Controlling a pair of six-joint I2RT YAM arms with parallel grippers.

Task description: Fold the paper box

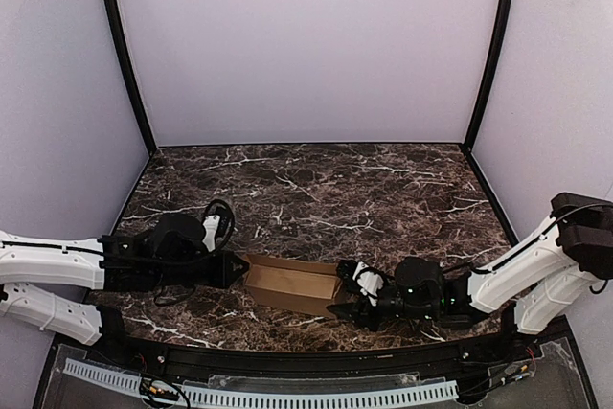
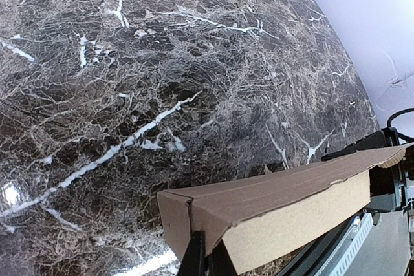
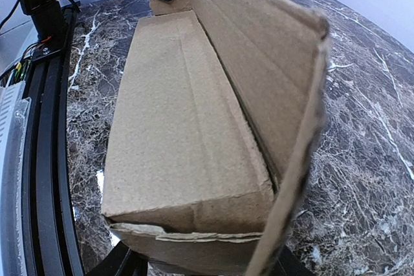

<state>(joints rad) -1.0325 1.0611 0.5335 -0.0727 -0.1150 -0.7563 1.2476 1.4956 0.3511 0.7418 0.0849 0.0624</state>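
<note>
The paper box is a brown cardboard blank, partly folded into a long trough, lying near the table's front edge between my two grippers. My left gripper is shut on its left end; in the left wrist view the two black fingers pinch the corner wall of the box. My right gripper is at the box's right end. In the right wrist view its jaws stand wide apart on either side of the box's end, with one long flap upright on the right.
The dark marble table stretches back to the pale walls. A black rail runs along the front edge just below the box and shows in the right wrist view. The left arm's cable loop lies behind the left gripper.
</note>
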